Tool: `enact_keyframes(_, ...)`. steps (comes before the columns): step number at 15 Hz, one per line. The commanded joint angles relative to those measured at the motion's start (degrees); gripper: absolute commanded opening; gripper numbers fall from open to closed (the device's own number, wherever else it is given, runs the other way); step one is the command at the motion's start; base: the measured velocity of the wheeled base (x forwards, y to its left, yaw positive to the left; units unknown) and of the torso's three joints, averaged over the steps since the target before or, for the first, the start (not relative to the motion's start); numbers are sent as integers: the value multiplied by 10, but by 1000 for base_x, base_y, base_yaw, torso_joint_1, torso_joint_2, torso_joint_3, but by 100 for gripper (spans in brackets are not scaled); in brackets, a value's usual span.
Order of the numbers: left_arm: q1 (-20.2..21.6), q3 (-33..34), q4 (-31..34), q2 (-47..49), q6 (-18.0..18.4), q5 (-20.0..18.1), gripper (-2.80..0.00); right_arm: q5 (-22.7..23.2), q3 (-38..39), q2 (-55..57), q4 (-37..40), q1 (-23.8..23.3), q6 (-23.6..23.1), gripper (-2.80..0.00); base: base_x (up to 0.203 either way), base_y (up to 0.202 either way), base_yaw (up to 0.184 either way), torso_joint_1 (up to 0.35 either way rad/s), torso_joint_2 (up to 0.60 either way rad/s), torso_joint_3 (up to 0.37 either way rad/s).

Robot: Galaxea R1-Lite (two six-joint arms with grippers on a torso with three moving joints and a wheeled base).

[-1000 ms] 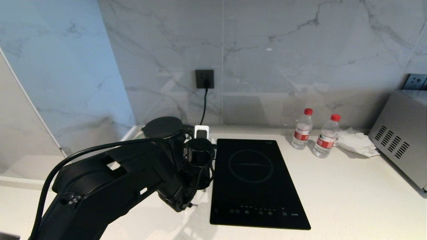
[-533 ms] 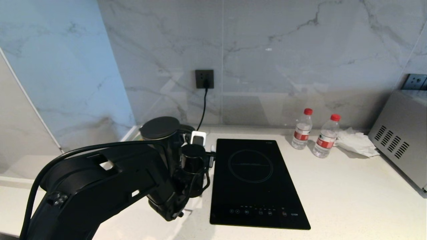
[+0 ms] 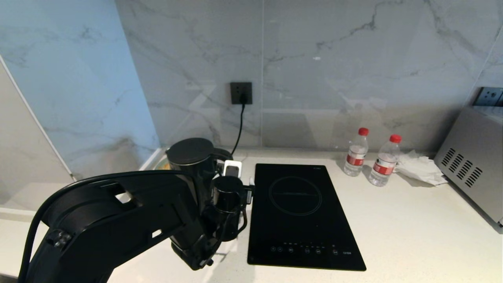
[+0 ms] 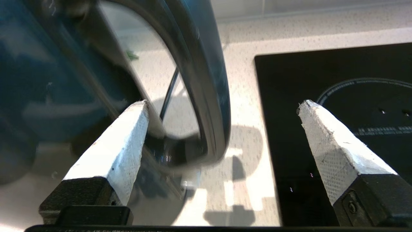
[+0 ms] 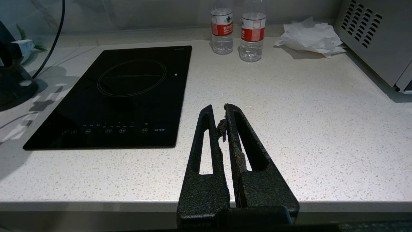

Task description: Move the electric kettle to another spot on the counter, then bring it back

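The glossy black tapered electric kettle with its flat round lid stands upright on the white speckled stone counter, just left of the inset black glass induction hob. The left gripper sits at the kettle's loop handle with its white-padded jaws spread wide (the handle lies between them, nearer one pad, apparently ungripped). The right gripper hangs parked near the counter's front edge, its black jaws pressed together on nothing.
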Motion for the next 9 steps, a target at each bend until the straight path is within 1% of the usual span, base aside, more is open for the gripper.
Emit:
enact_keyframes(1,-7,22,-6,-17,-6,0,0,0,0,1,0,0,0,-280,0,0,0,0,0,0)
enact_keyframes(3,-12,48,-16,-30,-15,-1,0,0,0,1,0,0,0,-280,0,0,0,0,0,0)
enact_keyframes(4,-15,65,-32,-32,-16,-1,0,0,0,1,0,0,0,-280,0,0,0,0,0,0)
enact_keyframes(7,-32,132,-91,-29,-16,-4,0,0,0,1,0,0,0,-280,0,0,0,0,0,0)
enact_keyframes(9,-50,178,-142,-9,-16,-4,0,0,0,1,0,0,0,-280,0,0,0,0,0,0)
